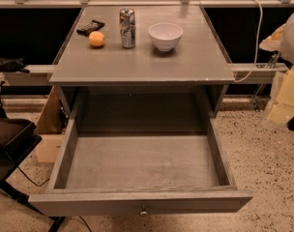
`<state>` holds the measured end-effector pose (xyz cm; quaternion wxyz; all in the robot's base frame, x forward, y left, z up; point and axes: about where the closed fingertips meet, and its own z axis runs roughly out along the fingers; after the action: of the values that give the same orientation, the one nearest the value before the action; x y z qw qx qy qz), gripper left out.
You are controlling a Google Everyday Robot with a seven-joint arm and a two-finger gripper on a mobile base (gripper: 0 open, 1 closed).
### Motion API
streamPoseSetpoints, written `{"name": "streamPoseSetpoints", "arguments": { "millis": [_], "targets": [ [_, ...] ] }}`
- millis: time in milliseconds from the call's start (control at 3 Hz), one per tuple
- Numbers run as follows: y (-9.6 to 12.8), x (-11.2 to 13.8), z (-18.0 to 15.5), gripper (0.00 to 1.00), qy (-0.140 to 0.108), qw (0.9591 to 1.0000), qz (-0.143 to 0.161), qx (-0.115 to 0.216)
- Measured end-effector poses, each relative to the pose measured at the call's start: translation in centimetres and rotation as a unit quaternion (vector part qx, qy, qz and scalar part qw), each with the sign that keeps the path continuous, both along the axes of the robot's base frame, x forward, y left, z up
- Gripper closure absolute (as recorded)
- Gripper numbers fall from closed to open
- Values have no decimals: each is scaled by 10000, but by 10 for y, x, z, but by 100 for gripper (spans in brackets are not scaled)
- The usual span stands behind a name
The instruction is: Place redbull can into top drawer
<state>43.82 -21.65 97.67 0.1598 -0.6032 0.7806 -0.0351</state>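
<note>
Three things share the table (137, 64) with the can (127, 28): an orange (96, 39) just left of it, a dark packet behind the orange and a white bowl (165, 36) to its right. Below, the drawer (142, 203) stands pulled open. The gripper (286, 98) hangs at the right edge, well apart from the can; its state I cannot tell. The grasp seems not yet begun; next comes a reach down over the can, between orange and bowl

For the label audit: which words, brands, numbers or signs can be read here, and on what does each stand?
No text can be read.
redbull can: bluish and reddish markings, too blurred to read.
dark packet behind the orange fruit: print not legible.
white bowl, top drawer, tabletop: no text shows.
gripper: not in the camera view, so nothing to read on it.
</note>
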Motion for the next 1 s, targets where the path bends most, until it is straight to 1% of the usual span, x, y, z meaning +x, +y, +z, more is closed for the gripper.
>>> {"name": "streamPoseSetpoints", "arguments": {
  "millis": [333,667,1000],
  "targets": [
    [0,0,0,0,0,10000,0,0],
    [0,12,-4,0,-203,9995,-110,203],
    [-13,56,-19,0,-608,9899,-561,1148]
  ]
}}
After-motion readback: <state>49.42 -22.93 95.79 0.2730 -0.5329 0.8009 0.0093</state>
